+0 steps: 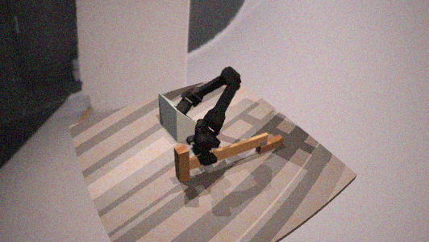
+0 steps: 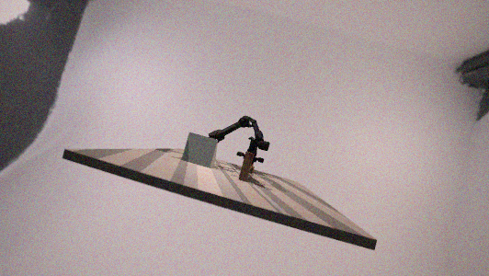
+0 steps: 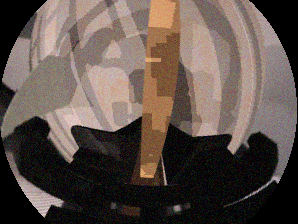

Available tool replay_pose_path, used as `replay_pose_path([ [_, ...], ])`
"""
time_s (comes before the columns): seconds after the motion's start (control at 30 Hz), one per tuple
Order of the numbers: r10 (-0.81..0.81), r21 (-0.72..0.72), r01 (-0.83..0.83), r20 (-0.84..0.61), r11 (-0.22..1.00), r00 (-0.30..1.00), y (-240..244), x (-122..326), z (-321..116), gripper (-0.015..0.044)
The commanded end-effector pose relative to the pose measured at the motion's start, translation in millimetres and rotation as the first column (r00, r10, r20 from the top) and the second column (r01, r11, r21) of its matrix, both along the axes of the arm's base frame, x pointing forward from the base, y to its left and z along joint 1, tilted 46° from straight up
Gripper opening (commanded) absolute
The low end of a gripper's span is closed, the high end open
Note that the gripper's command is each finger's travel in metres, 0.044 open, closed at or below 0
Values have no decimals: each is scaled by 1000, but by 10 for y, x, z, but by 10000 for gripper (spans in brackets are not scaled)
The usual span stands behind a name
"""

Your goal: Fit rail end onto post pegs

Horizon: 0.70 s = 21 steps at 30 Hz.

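Note:
The wooden rail [image 1: 239,148] [image 3: 161,95] runs from beside the post to the low footboard block [image 1: 276,143]. Its far end is at the dark bracket [image 1: 260,148]; how deep it sits there is unclear. Its near end is raised off the table, against or very close to the side of the upright post [image 1: 182,164] [image 2: 246,167]. No gap shows clearly in the top view. Pegs and holes are hidden, and exact levelness cannot be told. My gripper [image 1: 207,156] [image 3: 150,119] is shut on the rail near the post end, its fingers on either side.
A grey-green panel [image 1: 168,117] [image 2: 200,150] stands upright beside the arm's base, on the arm side of the post. The striped table [image 1: 133,189] [image 2: 294,202] carries patchy shadows. Its edge [image 1: 322,207] lies beyond the rail.

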State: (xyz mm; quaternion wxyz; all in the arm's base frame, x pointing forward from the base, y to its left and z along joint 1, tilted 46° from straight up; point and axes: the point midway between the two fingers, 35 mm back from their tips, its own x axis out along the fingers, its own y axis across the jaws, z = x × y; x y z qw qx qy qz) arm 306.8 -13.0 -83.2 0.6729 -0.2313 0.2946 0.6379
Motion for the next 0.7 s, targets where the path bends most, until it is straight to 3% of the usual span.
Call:
replay_pose_path([
  [0.0,-6,-5,6,6,1000,1000,-51,8,-5,0],
  [0.27,-6,-6,6,6,1000,1000,-69,5,-22,0],
  [0.67,0,0,0,0,1000,1000,-19,-3,-19,315],
])
